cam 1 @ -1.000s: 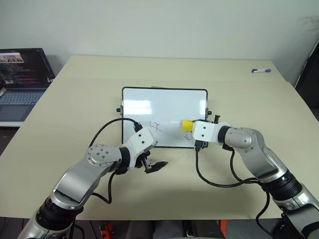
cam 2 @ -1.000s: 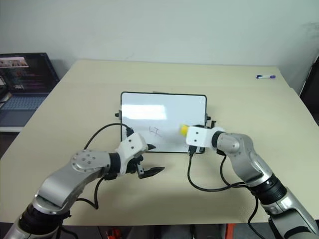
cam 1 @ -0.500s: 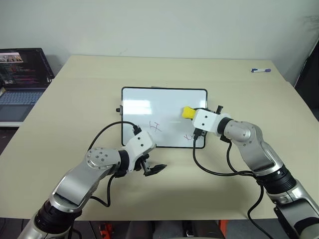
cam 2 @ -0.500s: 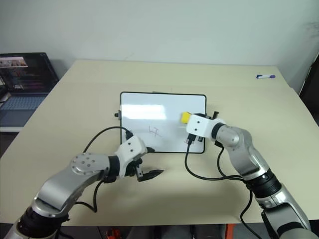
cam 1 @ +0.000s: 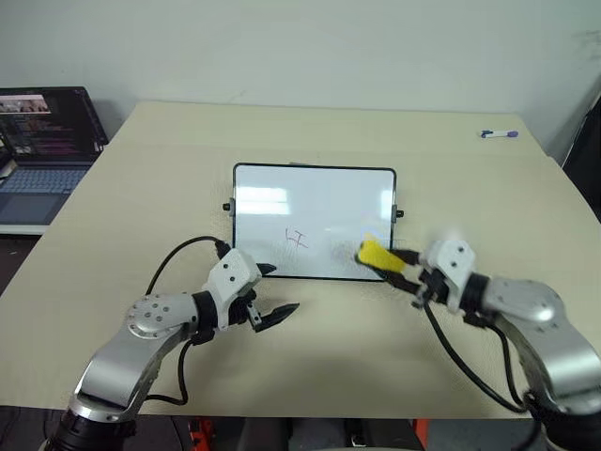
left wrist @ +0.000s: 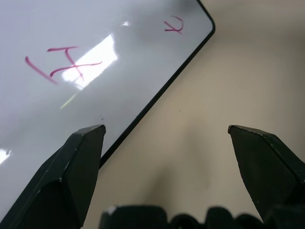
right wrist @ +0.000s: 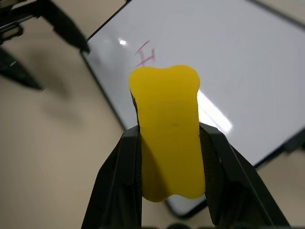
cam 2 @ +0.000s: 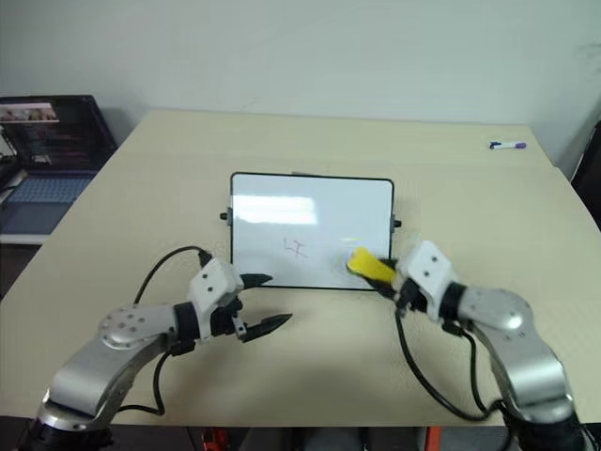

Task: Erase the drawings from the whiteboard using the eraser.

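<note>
A broad beige surface (cam 1: pixel 310 132) carries everything. Off its far left edge an open laptop (cam 1: pixel 42 141) glows with a dark screen. Near the middle of the surface lies the whiteboard (cam 1: pixel 315 221), flat, black-framed, with small knobs at its sides. The left gripper (cam 1: pixel 268 293) hangs just off the board's near left corner, over bare surface, its two black fingers (left wrist: pixel 71 171) spread wide apart and grasping nothing. The right gripper (cam 1: pixel 394 268) sits at the board's near right corner, clenched on the eraser (cam 1: pixel 378 256), a yellow block that juts out from between the fingers and tilts over the board's near right area; whether it touches the board I cannot tell. Of the drawings (cam 1: pixel 297 240), a reddish scribble shows at the board's lower middle, and in the left wrist view a second, smaller red mark (left wrist: pixel 173 25) sits close to a corner. Far off at the surface's right back edge lies a white-and-blue marker pen (cam 1: pixel 496 134).
</note>
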`<state>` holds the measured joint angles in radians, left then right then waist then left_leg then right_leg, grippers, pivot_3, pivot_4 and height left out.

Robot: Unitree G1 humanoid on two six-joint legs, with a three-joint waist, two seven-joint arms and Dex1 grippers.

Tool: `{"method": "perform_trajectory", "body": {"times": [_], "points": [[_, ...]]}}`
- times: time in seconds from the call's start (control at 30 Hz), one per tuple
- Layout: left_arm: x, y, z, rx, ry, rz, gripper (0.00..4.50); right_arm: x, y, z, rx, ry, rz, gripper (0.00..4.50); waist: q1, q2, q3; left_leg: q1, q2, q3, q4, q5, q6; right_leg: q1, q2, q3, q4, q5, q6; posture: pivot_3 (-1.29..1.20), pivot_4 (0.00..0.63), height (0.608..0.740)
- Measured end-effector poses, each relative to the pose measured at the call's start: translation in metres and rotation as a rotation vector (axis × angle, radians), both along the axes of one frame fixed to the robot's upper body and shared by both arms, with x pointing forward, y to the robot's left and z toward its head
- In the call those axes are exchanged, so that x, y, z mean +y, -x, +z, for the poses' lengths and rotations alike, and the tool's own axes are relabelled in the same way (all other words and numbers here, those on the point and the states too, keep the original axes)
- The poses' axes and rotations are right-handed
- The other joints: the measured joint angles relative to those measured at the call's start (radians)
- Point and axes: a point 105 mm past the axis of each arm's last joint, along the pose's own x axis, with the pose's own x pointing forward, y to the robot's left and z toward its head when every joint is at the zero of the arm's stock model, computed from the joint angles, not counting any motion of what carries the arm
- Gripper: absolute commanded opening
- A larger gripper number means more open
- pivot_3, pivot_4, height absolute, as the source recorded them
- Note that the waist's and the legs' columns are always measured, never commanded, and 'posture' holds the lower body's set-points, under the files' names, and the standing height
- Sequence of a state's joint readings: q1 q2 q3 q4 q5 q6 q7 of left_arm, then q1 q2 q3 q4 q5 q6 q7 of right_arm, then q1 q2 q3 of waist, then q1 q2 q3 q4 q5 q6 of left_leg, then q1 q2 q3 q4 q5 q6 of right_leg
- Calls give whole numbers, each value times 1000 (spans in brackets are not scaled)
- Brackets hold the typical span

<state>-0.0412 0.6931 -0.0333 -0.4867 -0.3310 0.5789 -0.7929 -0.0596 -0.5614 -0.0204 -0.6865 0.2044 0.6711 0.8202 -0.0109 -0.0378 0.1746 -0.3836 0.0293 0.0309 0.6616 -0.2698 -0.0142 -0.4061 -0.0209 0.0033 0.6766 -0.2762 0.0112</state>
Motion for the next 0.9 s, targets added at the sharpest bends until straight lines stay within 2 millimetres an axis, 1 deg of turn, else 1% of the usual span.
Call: {"method": "perform_trajectory", "body": {"times": [0.1,0.2,0.27,0.4,0.5,0.67,0.8,0.9], "points": [[0,7,-4,17,2,-54,4500,-5,17,-15,73,38,18,1266,-4,0,0,1,1,1,0,0,0,0,1,1,0,-1,0,0,150,740],[6,12,-10,38,-27,-85,4500,-12,24,-26,99,94,16,1266,-5,0,0,1,0,1,0,0,0,0,1,0,0,-1,0,0,150,740],[10,14,-15,59,-46,-105,4500,-12,24,-27,67,128,18,1266,-5,0,0,1,0,1,0,0,0,0,1,1,0,-1,1,0,150,740],[10,17,-23,71,-94,-142,4500,-12,19,-28,14,169,0,1266,-3,0,0,1,0,1,0,0,0,0,1,1,-1,-1,1,0,150,740],[9,16,-26,78,-102,-154,4500,-8,5,-26,-49,210,-9,1266,-6,0,0,1,0,1,0,0,0,0,1,1,-1,-1,1,0,150,740],[-1,12,-21,51,-111,-195,4500,11,-31,-9,-254,297,-31,1266,-9,0,0,1,0,1,0,0,0,0,1,1,0,-1,1,0,150,740],[-7,7,-14,29,-117,-217,4500,14,-64,-11,-401,468,-56,1266,-9,0,0,-1,0,1,0,0,0,-1,1,1,-1,0,-1,0,150,740],[-7,7,-14,35,-118,-216,4500,20,-70,-15,-454,508,-44,1266,-8,0,0,-1,0,1,0,0,0,-1,1,1,-1,1,-3,0,150,740]]}}
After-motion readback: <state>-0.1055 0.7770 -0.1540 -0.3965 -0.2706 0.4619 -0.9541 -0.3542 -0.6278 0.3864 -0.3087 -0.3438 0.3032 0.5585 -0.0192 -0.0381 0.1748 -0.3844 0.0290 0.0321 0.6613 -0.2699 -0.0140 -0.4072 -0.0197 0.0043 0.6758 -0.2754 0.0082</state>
